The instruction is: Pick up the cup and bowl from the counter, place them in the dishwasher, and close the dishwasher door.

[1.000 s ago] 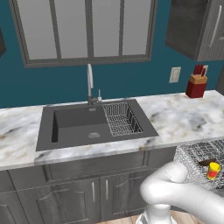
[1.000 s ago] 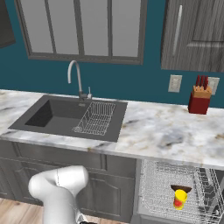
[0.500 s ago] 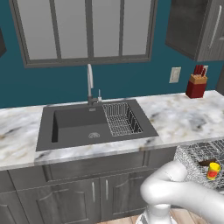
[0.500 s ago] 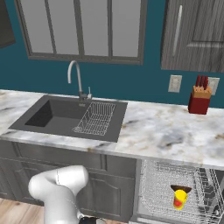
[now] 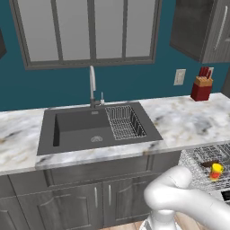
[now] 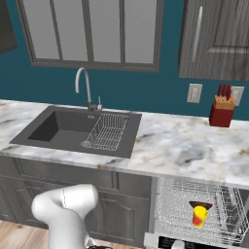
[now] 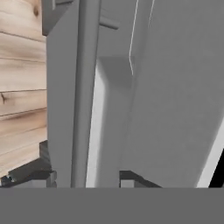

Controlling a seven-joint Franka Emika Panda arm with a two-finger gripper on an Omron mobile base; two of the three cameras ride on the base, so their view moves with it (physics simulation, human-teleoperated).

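Two small dishes sit together in the silver wire-mesh rack (image 6: 175, 209) of the dark grey-fronted dishwasher, which stands pulled out below the long white-grey marble bench (image 6: 185, 146): the small yellow cup with a red band (image 6: 199, 216) stands upright, and the small shallow dark brown bowl (image 6: 200, 205) lies just behind it, touching or nearly touching its rim. In the left base view the same cup (image 5: 216, 171) shows at the right edge, with the bowl (image 5: 207, 164) beside it in the rack (image 5: 197, 157).

On the bench, the dark grey sink basin (image 5: 76, 130) holds a small wire sink basket (image 5: 125, 122) on its right side, with a curved silver tap (image 5: 92, 85) behind it. A red knife block with dark handles (image 6: 221, 111) stands near the wall at the far right, well apart from the sink, below a pale wall socket (image 6: 194, 93).

The white arm (image 5: 179, 197) bends down low in front of the grey cabinets.

In the hand view the end effector (image 7: 85, 180) is right up against the flat dark grey dishwasher door (image 7: 175, 100). Its two dark fingertips (image 7: 131, 178) stand one on each side of the silver bar handle (image 7: 85, 87), which runs through the gap between them. The jaws are partly open around the bar; whether they press on it I cannot tell. Pale wooden floorboards (image 7: 22, 87) show beyond the door.
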